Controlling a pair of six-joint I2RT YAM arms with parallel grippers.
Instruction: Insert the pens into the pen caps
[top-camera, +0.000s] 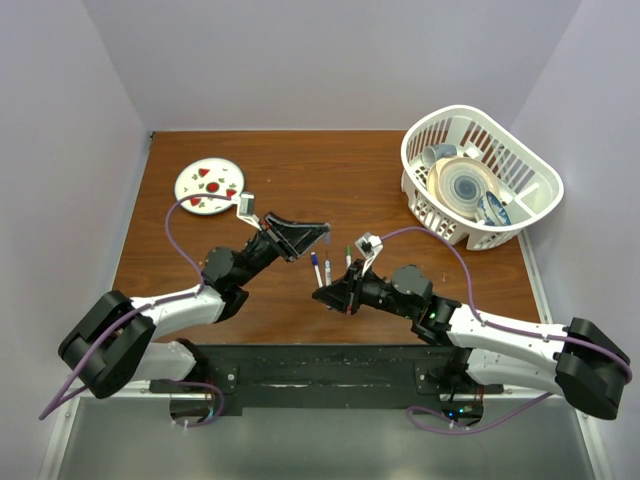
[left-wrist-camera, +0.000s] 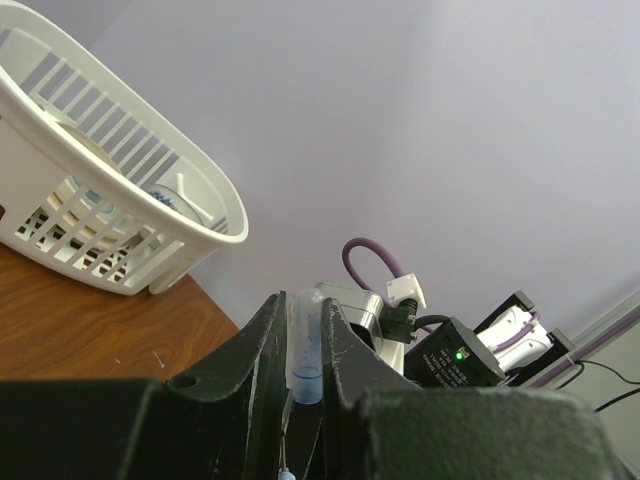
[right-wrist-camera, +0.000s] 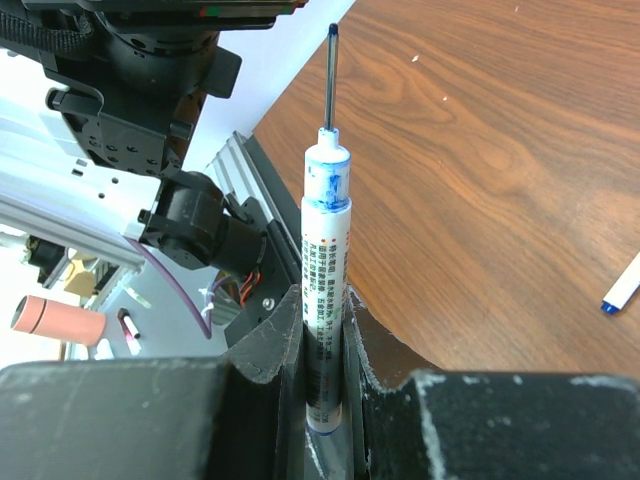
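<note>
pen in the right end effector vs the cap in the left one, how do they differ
The pen is long and reaches well past the right end effector; the cap is short but still sticks well out of the left end effector. The pen is white with printed text and a blue-stained tip; the cap is plain pale blue. Both are clamped crosswise between fingers.

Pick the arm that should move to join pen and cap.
Right, probably. The right fingers clamp the blue-tipped pen with the bare tip sticking well clear, easy to aim. The left fingers hold the pen cap with much of it sticking out, better kept steady as the target.
</note>
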